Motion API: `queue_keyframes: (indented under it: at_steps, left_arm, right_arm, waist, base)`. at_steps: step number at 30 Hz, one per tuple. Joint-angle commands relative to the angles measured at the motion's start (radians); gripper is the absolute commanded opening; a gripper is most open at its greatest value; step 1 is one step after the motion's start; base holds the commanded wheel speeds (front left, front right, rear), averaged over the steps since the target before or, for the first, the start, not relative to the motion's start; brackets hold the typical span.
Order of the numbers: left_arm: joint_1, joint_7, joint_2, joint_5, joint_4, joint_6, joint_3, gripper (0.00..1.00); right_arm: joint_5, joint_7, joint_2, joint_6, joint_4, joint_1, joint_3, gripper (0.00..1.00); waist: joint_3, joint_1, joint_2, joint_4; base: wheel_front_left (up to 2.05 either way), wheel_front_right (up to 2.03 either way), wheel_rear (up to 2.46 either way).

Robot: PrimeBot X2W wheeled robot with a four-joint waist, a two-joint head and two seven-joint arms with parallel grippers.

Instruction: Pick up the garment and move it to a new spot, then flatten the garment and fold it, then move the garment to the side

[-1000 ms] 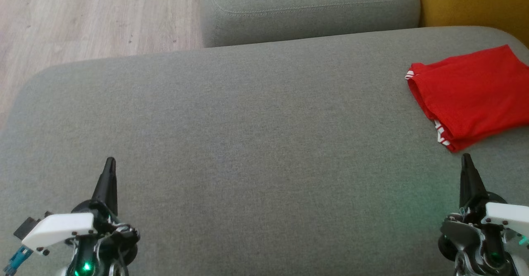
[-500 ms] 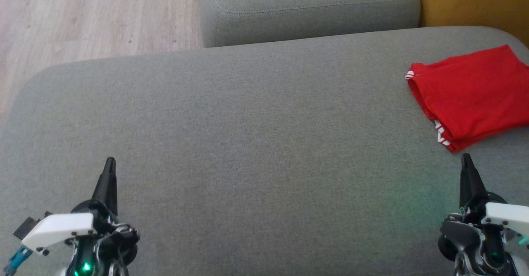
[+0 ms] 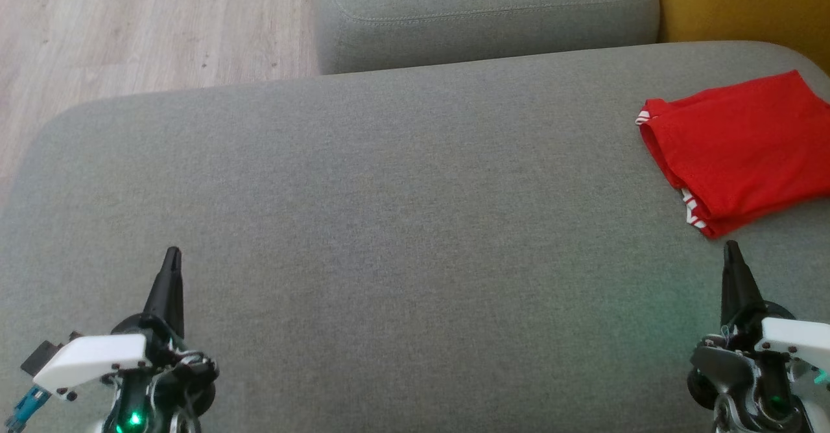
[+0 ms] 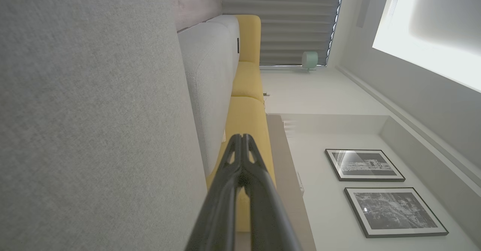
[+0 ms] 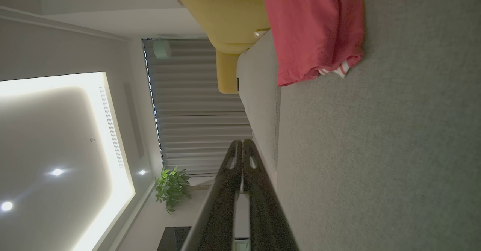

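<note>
At right of frame, garment [image 3: 739, 148] lies folded on sofa [image 3: 389, 225]; left end effector [image 3: 172, 253] and right end effector [image 3: 731, 246] both closed, empty; right one advancing could snag hem, undoing fold.

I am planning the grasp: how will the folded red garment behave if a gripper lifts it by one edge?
The red garment is thin cloth in soft layers, so it will probably droop and unfold when lifted. It looks light. On the textured grey cushion, a push would likely bunch it, not slide it.
</note>
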Motion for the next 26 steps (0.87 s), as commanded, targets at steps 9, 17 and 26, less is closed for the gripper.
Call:
queue_keyframes:
  at_steps: [9, 17, 26]
  left_arm:
    - [-0.053, 0.005, 0.005, 0.008, -0.026, -0.007, 0.043, 0.00]
    - [-0.054, 0.007, 0.003, 0.009, -0.026, -0.007, 0.045, 0.00]
    - [-0.054, 0.008, 0.002, 0.010, -0.026, -0.007, 0.046, 0.00]
  right_arm:
    - [0.007, 0.007, -0.005, 0.002, -0.039, -0.054, 0.021, 0.00]
    - [0.007, 0.007, -0.005, 0.002, -0.039, -0.054, 0.021, 0.00]
    - [0.007, 0.007, -0.005, 0.002, -0.039, -0.054, 0.021, 0.00]
  waist:
    - [0.000, 0.0000, 0.0000, 0.000]
    - [0.000, 0.0000, 0.0000, 0.000]
    - [0.000, 0.0000, 0.0000, 0.000]
  base:
    - [0.00, 0.00, 0.00]
    - [0.00, 0.00, 0.00]
    - [0.00, 0.00, 0.00]
